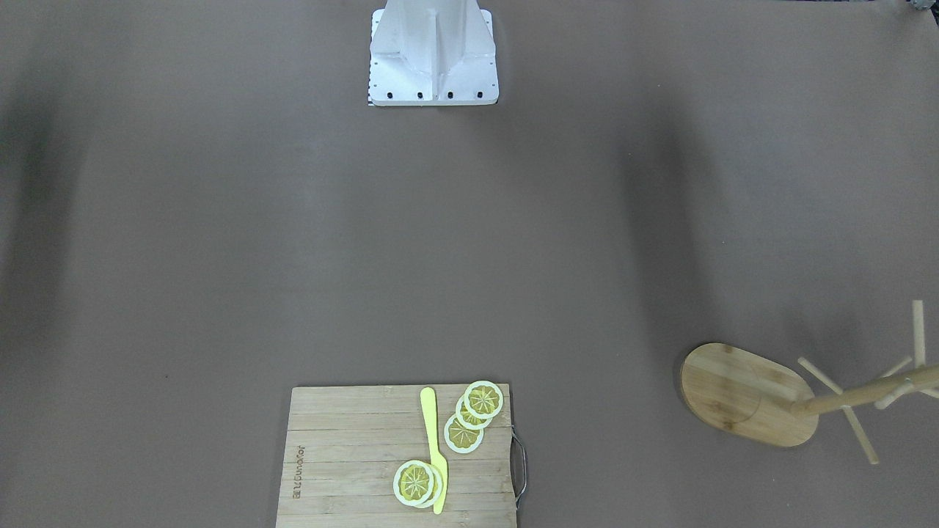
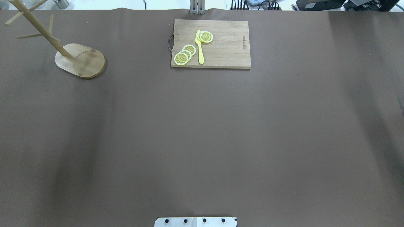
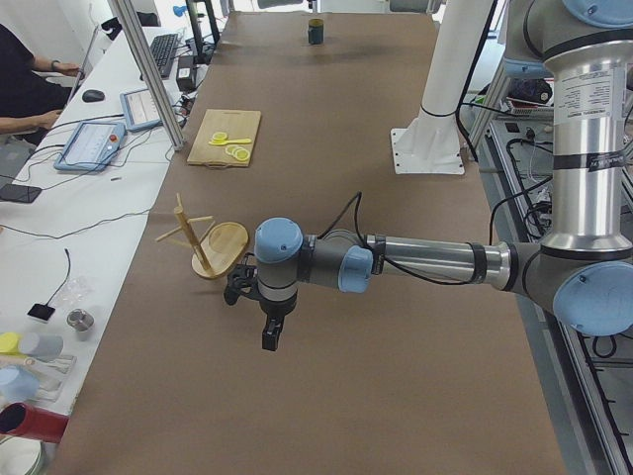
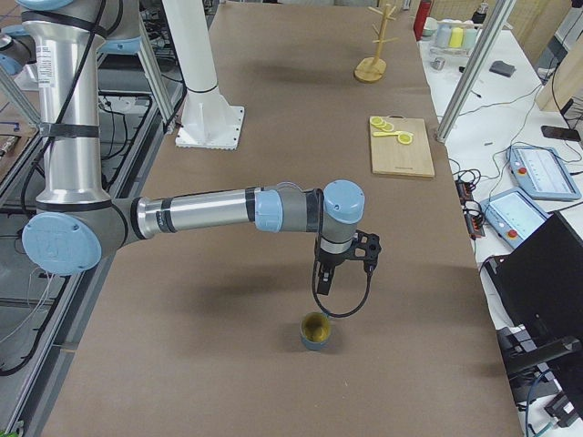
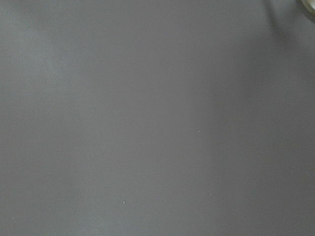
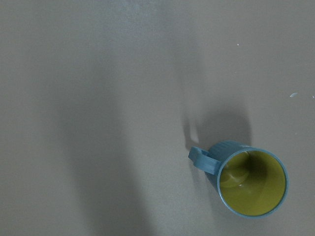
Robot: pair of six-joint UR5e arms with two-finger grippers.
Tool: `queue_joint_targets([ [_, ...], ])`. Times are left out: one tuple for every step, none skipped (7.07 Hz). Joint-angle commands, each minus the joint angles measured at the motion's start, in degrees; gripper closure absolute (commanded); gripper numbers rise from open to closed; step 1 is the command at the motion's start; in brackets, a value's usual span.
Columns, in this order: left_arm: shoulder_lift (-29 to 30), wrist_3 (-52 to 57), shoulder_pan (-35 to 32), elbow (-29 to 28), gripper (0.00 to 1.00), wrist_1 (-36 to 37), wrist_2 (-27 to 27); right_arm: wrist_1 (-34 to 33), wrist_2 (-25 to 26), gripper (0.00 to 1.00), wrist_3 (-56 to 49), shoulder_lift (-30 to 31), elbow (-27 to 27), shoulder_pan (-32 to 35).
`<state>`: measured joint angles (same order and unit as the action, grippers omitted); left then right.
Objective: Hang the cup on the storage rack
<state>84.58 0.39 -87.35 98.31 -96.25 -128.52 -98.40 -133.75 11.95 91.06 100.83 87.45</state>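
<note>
Both end effectors show only in the side views, small and dark, so I cannot tell whether the fingers of the left end effector (image 3: 267, 342) or of the right end effector (image 4: 320, 287) are apart or together; neither touches anything. The left wrist view is almost all bare desk (image 2: 202, 142), with one pale sliver in its upper right corner too cut off to name. The storage rack (image 2: 80, 60) loses its top at the frame edge in the overhead and front-facing views, and its thin pegs overlap, so I cannot count them surely.

There is one cup (image 6: 248, 182), one rack, one cutting board (image 1: 345, 455), one yellow knife (image 1: 434, 447) and five lemon slices (image 1: 463, 434): three in an overlapping row, two stacked beside the knife's blade.

The cup stands upright on the desk at the robot's right end, its long axis vertical, its yellowish mouth facing up. Its loop handle points toward the left of the right wrist view. It sits near the right end effector, below it and apart from it. The rack stands at the desk's opposite end, well apart from the cup, its pole upright on the oval base
</note>
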Motion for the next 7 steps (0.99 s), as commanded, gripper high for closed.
queue_joint_targets([
  [0.06, -0.04, 0.07, 0.73, 0.02, 0.1, 0.03, 0.04, 0.32, 0.0, -0.08, 0.17, 0.07, 0.0],
  [0.06, -0.04, 0.07, 0.91, 0.02, 0.01, -0.06, 0.13, 0.33, 0.0, -0.09, 0.17, 0.07, 0.0],
  [0.24, 0.04, 0.07, 0.92, 0.02, -0.08, 0.03, 0.13, 0.24, 0.0, 0.0, 0.08, 0.07, 0.0],
  [0.5, 0.13, 0.07, 1.87, 0.02, 0.01, -0.06, 0.13, 0.24, 0.0, 0.0, 0.08, -0.11, -0.08],
  [0.59, -0.13, 0.16, 1.1, 0.02, 0.1, 0.11, 0.13, 0.15, 0.0, 0.0, 0.08, -0.28, -0.08],
  [0.42, -0.3, 0.07, 1.27, 0.02, 0.27, 0.12, 0.13, -0.2, 0.0, 0.0, 0.08, -0.29, -0.08],
  [0.15, -0.31, 0.07, 1.18, 0.02, 0.19, 0.12, 0.05, -0.46, 0.0, 0.18, 0.08, -0.29, -0.08],
])
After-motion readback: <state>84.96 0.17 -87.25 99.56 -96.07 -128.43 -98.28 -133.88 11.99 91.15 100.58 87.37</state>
